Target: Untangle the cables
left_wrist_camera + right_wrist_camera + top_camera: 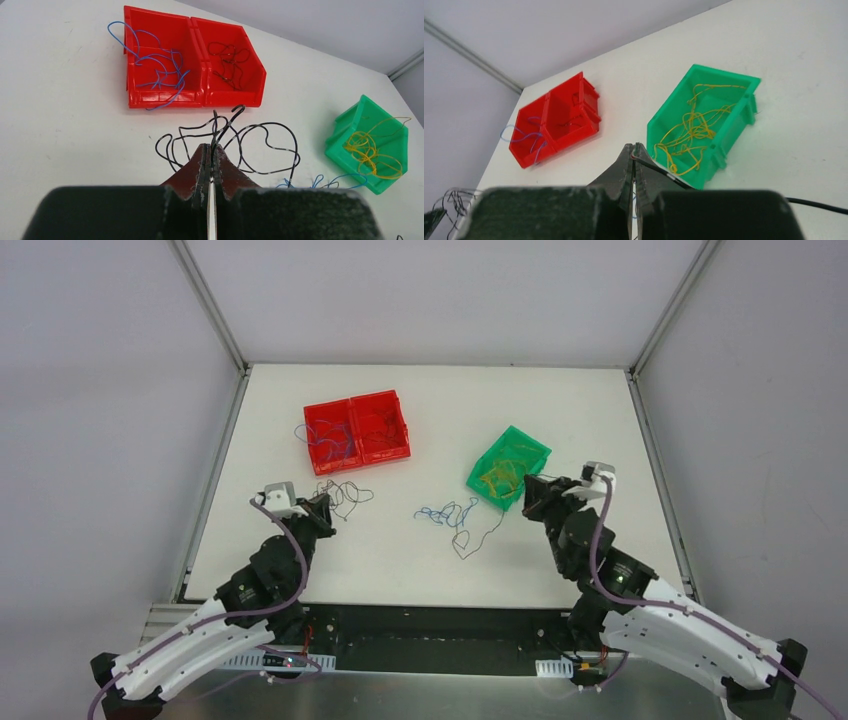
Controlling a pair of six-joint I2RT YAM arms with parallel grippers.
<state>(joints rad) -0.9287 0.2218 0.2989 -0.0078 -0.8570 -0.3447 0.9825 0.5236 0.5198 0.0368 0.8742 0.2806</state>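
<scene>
My left gripper (323, 507) is shut on a thin black wire of a black tangle (345, 494) lying in front of the red bin; the left wrist view shows the strand pinched at the tips (210, 148), with black loops (260, 145) beyond. My right gripper (530, 498) is shut on another black wire (659, 171), which trails down-left over the table (468, 545). A knot of blue wires (445, 512) lies between the arms. Blue wires (160, 72) and dark wires (229, 61) lie in the red bin, and yellow wires (694, 125) in the green bin.
The two-compartment red bin (400, 430) stands at the back left, with a blue wire hanging over its left side. The green bin (545, 450) sits tilted just beyond the right gripper. Metal frame rails run along the white table's left and right edges.
</scene>
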